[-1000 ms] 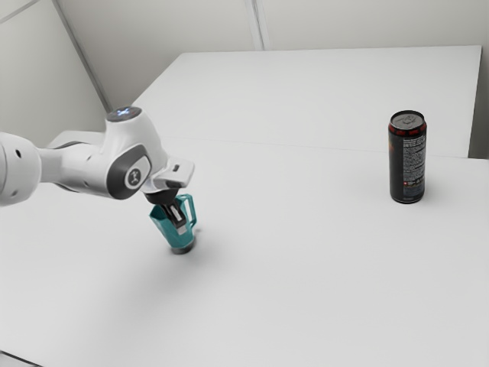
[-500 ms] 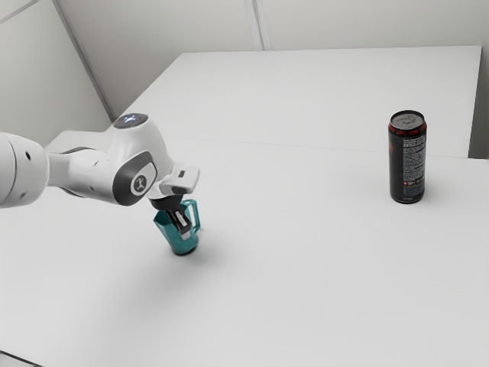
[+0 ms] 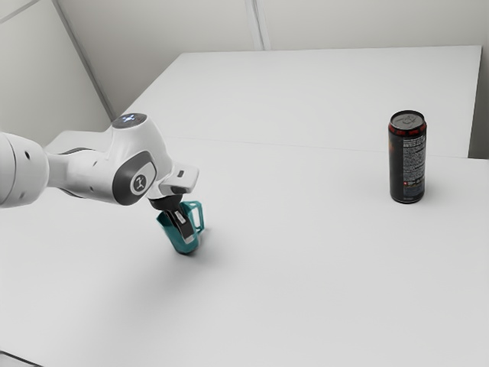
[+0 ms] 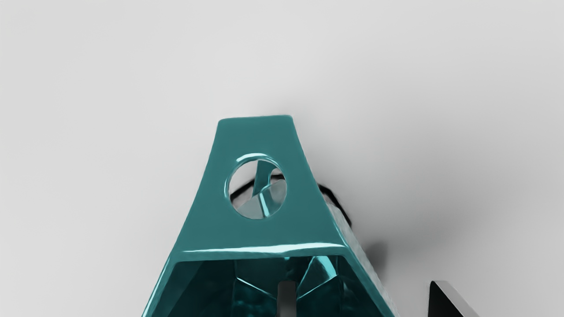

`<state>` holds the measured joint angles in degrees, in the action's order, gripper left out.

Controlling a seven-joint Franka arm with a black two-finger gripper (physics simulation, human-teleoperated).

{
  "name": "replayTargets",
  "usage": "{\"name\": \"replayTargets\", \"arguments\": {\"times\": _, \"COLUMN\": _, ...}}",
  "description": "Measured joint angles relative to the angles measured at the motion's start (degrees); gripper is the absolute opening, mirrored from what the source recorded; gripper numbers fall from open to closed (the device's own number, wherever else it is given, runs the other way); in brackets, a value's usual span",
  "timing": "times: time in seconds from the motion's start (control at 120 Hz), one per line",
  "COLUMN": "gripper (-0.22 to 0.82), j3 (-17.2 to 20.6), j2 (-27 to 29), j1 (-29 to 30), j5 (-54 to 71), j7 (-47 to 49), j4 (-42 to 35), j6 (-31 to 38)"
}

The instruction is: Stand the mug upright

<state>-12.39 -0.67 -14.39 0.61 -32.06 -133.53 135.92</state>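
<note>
The teal mug (image 3: pixel 173 235) leans in the exterior view, its mouth toward that view's upper left and its dark base low, near the tabletop. My gripper (image 3: pixel 185 232) reaches down at the mug from above, overlapping its body, with the handle (image 3: pixel 202 216) on the far side. In the wrist view the mug (image 4: pixel 260 233) shows its broad handle piece with a round hole and part of its dark interior. The gripper (image 4: pixel 363 294) stands open there, one finger inside the mouth and the other outside, apart from the visible wall.
A tall black can (image 3: pixel 407 160) stands upright toward the exterior view's right, well away from the mug. The white table (image 3: pixel 306 267) extends around both, and a second white surface (image 3: pixel 321 92) adjoins it behind.
My hand has moved slightly down and toward the exterior view's right. The mug has shifted slightly the same way, and its handle has swung outward a little.
</note>
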Motion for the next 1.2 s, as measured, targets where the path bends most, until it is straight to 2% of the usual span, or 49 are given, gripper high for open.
{"name": "replayTargets", "arguments": {"times": 0.2, "gripper": 0.35, "j3": 0.0, "j2": 0.14, "j1": 0.32, "j5": 0.0, "j7": -0.2, "j4": 0.07, "j6": -0.03}}
{"name": "replayTargets", "arguments": {"times": 0.4, "gripper": 0.39, "j3": 0.0, "j2": 0.45, "j1": 0.62, "j5": -0.06, "j7": -0.35, "j4": 0.24, "j6": -0.04}}
{"name": "replayTargets", "arguments": {"times": 1.025, "gripper": 0.42, "j3": 1.45, "j2": 1.64, "j1": 2.48, "j5": -0.98, "j7": 0.8, "j4": 0.35, "j6": -1.0}}
{"name": "replayTargets", "arguments": {"times": 1.2, "gripper": 0.42, "j3": 2.12, "j2": 2.52, "j1": 1.47, "j5": -1.23, "j7": 1.67, "j4": 0.54, "j6": -2.91}}
